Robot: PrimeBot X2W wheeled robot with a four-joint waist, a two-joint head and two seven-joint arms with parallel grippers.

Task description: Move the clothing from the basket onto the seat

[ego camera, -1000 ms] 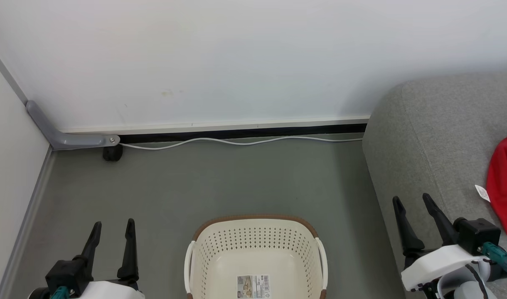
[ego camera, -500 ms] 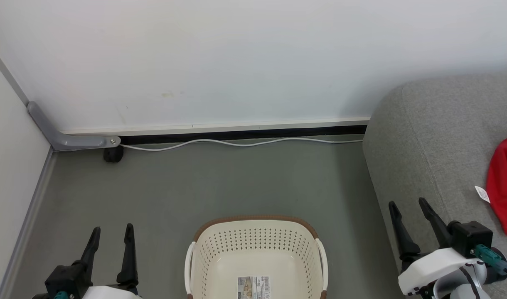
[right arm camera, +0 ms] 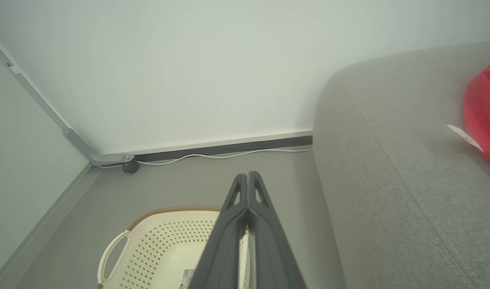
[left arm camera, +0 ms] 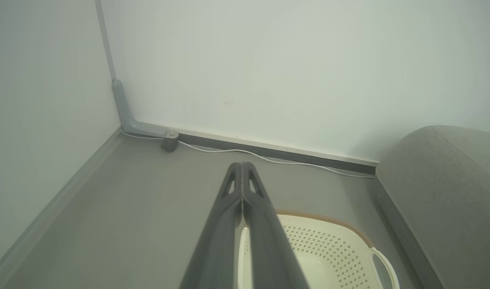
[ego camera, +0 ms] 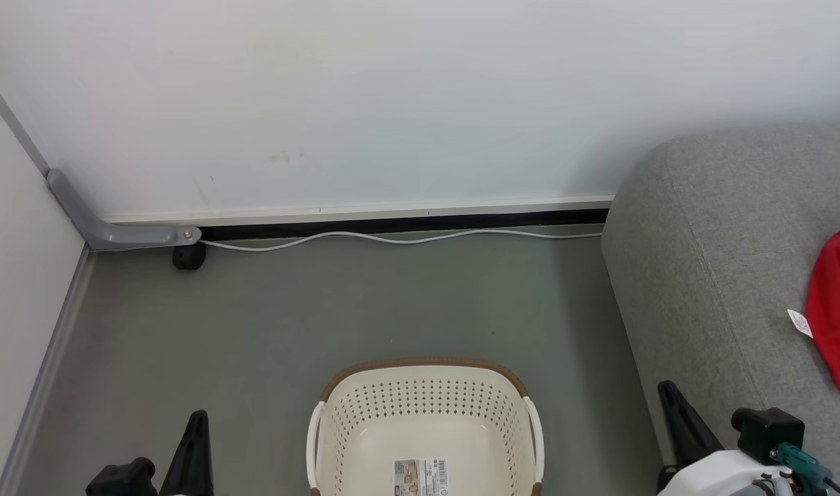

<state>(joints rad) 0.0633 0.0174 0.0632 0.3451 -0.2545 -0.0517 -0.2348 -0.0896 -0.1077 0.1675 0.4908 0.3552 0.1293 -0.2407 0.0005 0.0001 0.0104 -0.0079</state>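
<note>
Blk tapered jaws, white wrist shell [ego camera: 710,477], teal plug [ego camera: 792,457]

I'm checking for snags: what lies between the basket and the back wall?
In the head view, bare grey floor runs from the basket to the wall, with a white cable lying along the wall's foot.

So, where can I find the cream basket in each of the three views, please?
Head view: the basket is at the bottom centre, cut by the lower edge.
Left wrist view: the basket is at the bottom, right of centre.
Right wrist view: the basket is at the bottom left.
Shared landmark: the grey corner bracket at the foot of the wall, beyond the basket.
</note>
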